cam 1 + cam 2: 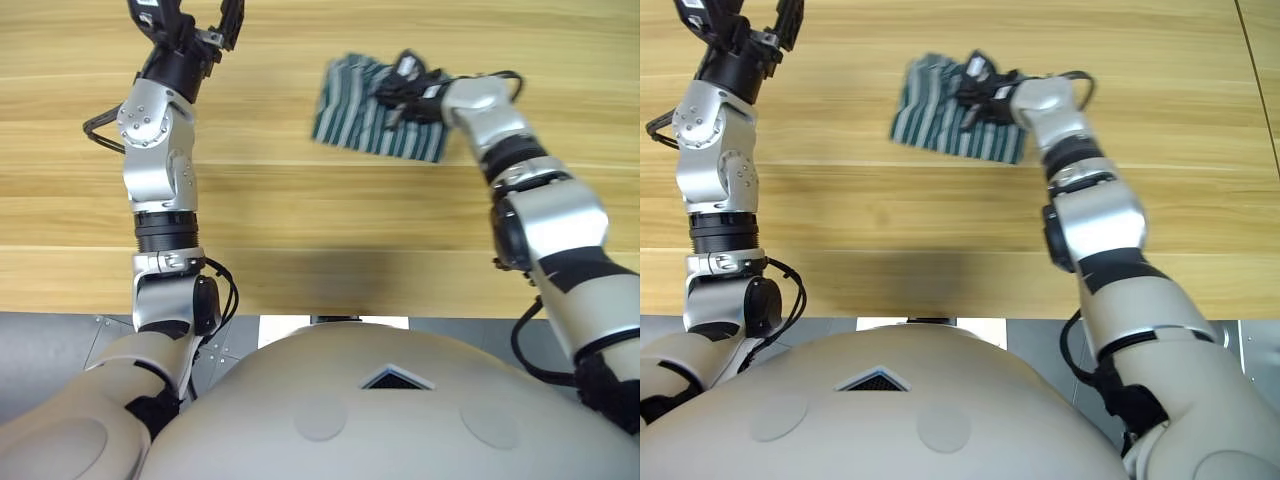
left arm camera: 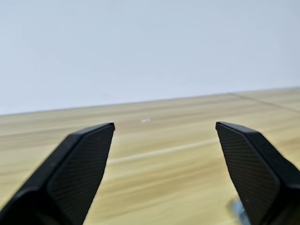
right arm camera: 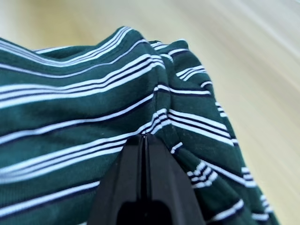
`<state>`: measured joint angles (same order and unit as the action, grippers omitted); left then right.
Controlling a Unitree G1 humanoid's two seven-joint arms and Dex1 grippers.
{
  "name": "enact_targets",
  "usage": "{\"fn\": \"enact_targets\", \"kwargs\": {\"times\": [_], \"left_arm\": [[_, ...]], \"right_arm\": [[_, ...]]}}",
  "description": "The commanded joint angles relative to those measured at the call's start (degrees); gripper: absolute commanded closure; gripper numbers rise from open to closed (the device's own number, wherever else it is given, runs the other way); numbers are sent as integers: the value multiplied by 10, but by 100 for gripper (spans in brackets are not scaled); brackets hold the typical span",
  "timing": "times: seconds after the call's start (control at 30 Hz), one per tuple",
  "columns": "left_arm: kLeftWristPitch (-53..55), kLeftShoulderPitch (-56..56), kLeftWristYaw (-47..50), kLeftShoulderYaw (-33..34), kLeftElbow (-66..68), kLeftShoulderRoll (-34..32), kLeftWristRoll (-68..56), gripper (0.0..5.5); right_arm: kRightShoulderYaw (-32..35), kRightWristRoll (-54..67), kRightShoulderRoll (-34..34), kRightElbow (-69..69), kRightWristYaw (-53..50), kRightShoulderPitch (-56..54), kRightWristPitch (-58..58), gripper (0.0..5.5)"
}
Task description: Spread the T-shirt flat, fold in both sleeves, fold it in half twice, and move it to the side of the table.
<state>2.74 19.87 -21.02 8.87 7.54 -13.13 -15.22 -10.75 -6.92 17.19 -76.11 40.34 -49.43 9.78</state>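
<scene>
Folded T-shirt (image 1: 350,112) sitting on the table (image 1: 300,230), right gripper (image 3: 144,137) pinching it

So the shirt's the dark green one with white stripes, bundled into a small, slightly rumpled rectangle lying on the far part of the table, a bit toward the table's right side. The right gripper is down on top of it, fingers squeezed together with barely a slit between them, tips biting into a raised ridge of the cloth where the stripes bunch up. The left gripper (image 2: 164,125) is up over the table's far left part, nowhere near the shirt, jaws spread wide with nothing between them but bare wood grain on the table beyond.
</scene>
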Motion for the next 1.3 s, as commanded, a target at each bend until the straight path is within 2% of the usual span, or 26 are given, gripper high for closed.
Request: {"fn": "enact_targets", "kwargs": {"times": [0.03, 0.23, 0.33, 0.5, 0.63, 0.73, 1.07, 1.2, 1.3], "left_arm": [[30, -44, 21, -3, -79, 10, -7, 162], [61, -95, 26, -9, -168, 14, -16, 162], [50, -103, 22, -13, -166, 8, -3, 162], [23, -115, 33, 11, -162, 5, 2, 162], [12, -133, 38, 6, -177, 9, 10, 162], [15, -140, 45, 7, -189, 9, 8, 162], [21, -157, 48, 7, -219, 8, 4, 162], [-7, -145, 67, 23, -199, 14, 14, 162], [-64, -136, 105, 34, -149, 12, 59, 162]], "right_arm": [[79, 29, 105, -23, -58, 57, -19, 547], [176, 60, 193, -28, -158, 156, -24, 547], [246, 110, 201, -17, -168, 142, 16, 547], [264, 112, 170, -3, -174, 104, 78, 547], [263, 106, 160, -7, -167, 109, 76, 547], [262, 100, 163, -12, -168, 117, 56, 501], [254, 64, 177, -11, -215, 110, 40, 298], [263, 86, 157, 18, -162, 68, 119, 230], [273, 128, 109, 86, -111, 44, 200, 192]]}}
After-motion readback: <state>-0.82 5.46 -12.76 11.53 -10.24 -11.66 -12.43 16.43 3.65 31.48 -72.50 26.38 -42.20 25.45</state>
